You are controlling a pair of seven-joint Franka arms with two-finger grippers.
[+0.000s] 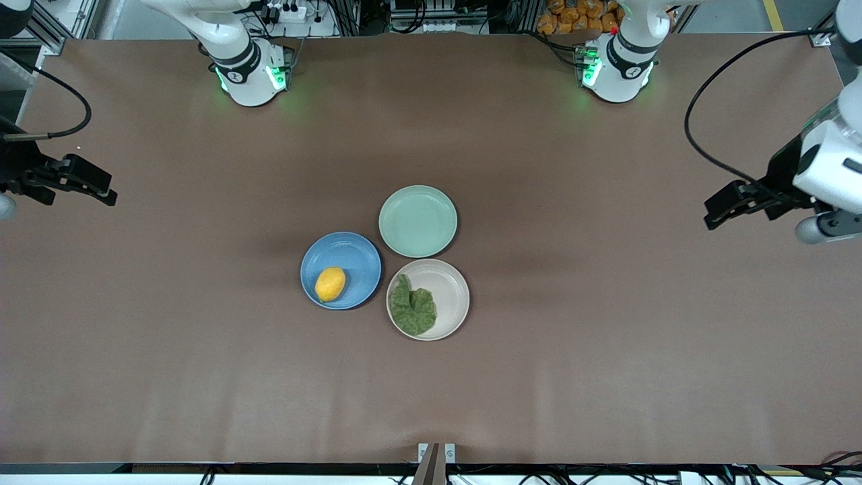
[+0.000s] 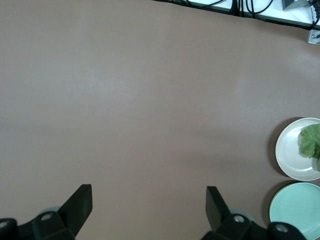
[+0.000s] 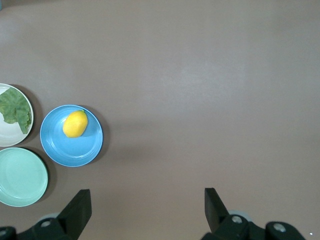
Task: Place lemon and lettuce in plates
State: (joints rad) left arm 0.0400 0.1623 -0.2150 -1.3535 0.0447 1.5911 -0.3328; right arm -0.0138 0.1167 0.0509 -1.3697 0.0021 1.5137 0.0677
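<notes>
Three plates sit clustered in the middle of the worktop (image 1: 606, 350), plus one lemon (image 1: 330, 283) and one lettuce leaf (image 1: 412, 309), with two arms on the job. The blue plate (image 1: 350, 252) holds the lemon, resting toward the part of the dish nearer the front camera. Touching it, toward the left arm's end, is the beige plate (image 1: 450, 288), and the lettuce lies flat inside it, covering roughly the half toward the blue plate. The mint-green plate (image 1: 417, 221) sits farther from the front camera than the other two, its rim right against both, nothing on it. Around the trio the brown worktop runs wide and bare to every edge. The right gripper (image 1: 101, 190) hangs over the worktop's edge at the right arm's end, well apart from the plates, jaws spread wide and holding nothing; its wrist view shows both fingers (image 3: 80, 207) parted over bare surface. The left gripper (image 1: 717, 210) hangs over the left arm's end, also well clear, jaws likewise wide apart and empty.
</notes>
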